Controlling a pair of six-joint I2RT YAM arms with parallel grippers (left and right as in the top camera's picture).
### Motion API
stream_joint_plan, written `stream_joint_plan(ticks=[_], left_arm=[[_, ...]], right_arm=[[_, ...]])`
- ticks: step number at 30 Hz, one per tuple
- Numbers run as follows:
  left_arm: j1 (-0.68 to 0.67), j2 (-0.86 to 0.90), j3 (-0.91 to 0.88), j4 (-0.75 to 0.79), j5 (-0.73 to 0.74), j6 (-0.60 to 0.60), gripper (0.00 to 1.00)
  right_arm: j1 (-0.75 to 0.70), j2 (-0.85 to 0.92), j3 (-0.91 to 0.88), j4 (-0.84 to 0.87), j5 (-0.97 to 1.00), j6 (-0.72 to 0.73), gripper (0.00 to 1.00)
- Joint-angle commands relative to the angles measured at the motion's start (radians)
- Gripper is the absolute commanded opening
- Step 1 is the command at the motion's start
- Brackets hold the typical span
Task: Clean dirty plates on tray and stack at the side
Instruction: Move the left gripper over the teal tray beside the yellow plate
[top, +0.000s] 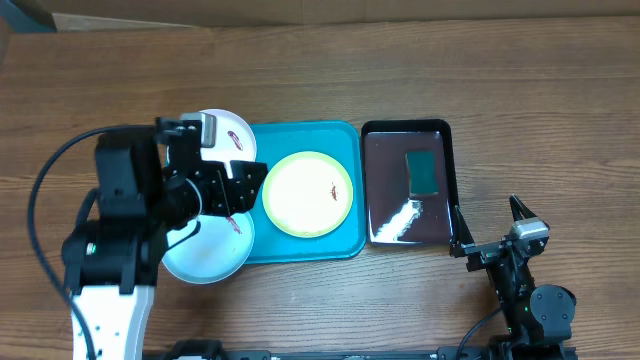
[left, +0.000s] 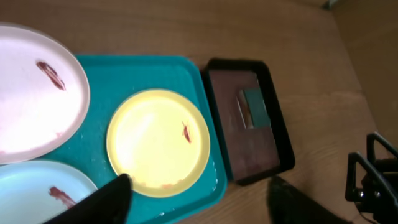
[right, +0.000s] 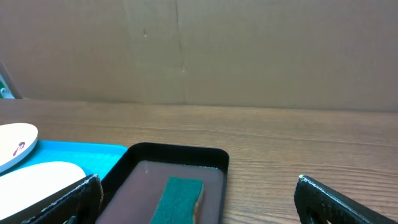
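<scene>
The turquoise tray (top: 345, 140) holds a yellow-green rimmed plate (top: 308, 193) with a small red smear. A white plate (top: 228, 132) and a light blue plate (top: 205, 255), both smeared, overlap the tray's left edge. My left gripper (top: 243, 188) hovers open and empty above the tray's left part. In the left wrist view its fingers (left: 199, 202) frame the tray's near edge, with the yellow plate (left: 158, 142), white plate (left: 31, 93) and blue plate (left: 31, 186) below. My right gripper (top: 490, 222) is open and empty near the table's front right.
A black glossy tray (top: 450, 180) with liquid and a green sponge (top: 421, 172) sits right of the turquoise tray. The right wrist view shows the sponge (right: 180, 196) in the black tray (right: 180, 154), between the right fingers (right: 202, 202). Cardboard stands behind the table.
</scene>
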Motion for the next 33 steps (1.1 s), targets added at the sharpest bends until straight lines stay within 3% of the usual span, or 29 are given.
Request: stream_joint_plan(ticks=[1, 9, 19, 25, 28, 33], left_arm=[[0.004, 0.070, 0.021, -0.053, 0.037, -0.001, 0.54], [0.004, 0.185, 0.020, -0.167, -0.152, 0.000, 0.53], [0.004, 0.248, 0.020, -0.169, -0.159, 0.003, 0.57], [0.004, 0.249, 0.020, -0.159, -0.182, -0.046, 0.65], [0.001, 0.249, 0.019, -0.159, -0.239, -0.097, 0.64], [-0.045, 0.250, 0.017, -0.150, -0.302, -0.145, 0.52]], right_arm=[[0.005, -0.008, -0.011, 0.004, 0.010, 0.003, 1.00], [0.005, -0.008, -0.011, 0.003, 0.010, 0.003, 1.00], [0.005, -0.008, -0.011, 0.004, 0.010, 0.003, 1.00], [0.005, -0.008, -0.011, 0.003, 0.010, 0.003, 1.00], [0.005, -0.008, -0.011, 0.003, 0.010, 0.003, 1.00], [0.005, -0.008, -0.011, 0.003, 0.010, 0.003, 1.00]])
